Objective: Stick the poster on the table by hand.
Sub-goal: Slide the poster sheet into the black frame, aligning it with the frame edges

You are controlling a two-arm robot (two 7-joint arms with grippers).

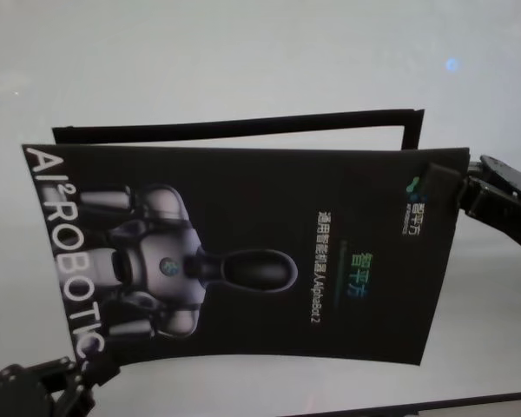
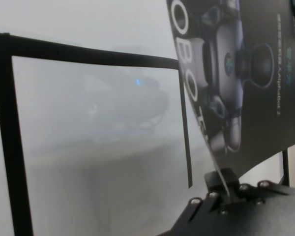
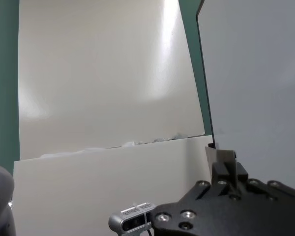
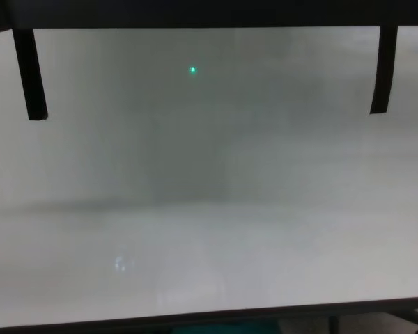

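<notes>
Head view first: we see the poster (image 1: 243, 252) held up above the table (image 1: 243, 61), its printed face toward the camera, the grey-white robot figure lying sideways across the black sheet and the white lettering running down the edge on the robot's left. The right gripper (image 1: 458, 187) is clamped on the poster's corner on the robot's right, far side, its dark fingers pinched onto the sheet edge. The left gripper (image 1: 100, 369) grips the near corner on the robot's left, just under the last letters.

Behind the poster, black tape strips (image 1: 243, 126) lie on the table as part of a rectangular outline (one long strip along the far side and a short one turning down at its end on the robot's right).

In the left wrist view we see the poster (image 2: 241, 73) curving upward from the left gripper (image 2: 226, 189), whose fingers close on the thin bottom edge of the sheet; the tape strips (image 2: 88, 56) frame the table (image 2: 88, 147) beyond. The right wrist view shows the poster's pale reverse side (image 3: 255, 73) rising from the right gripper (image 3: 223, 169), closed tight on it.

The chest view shows the table (image 4: 209, 209) with two short tape strips (image 4: 29, 73) hanging from a dark band at the top.
</notes>
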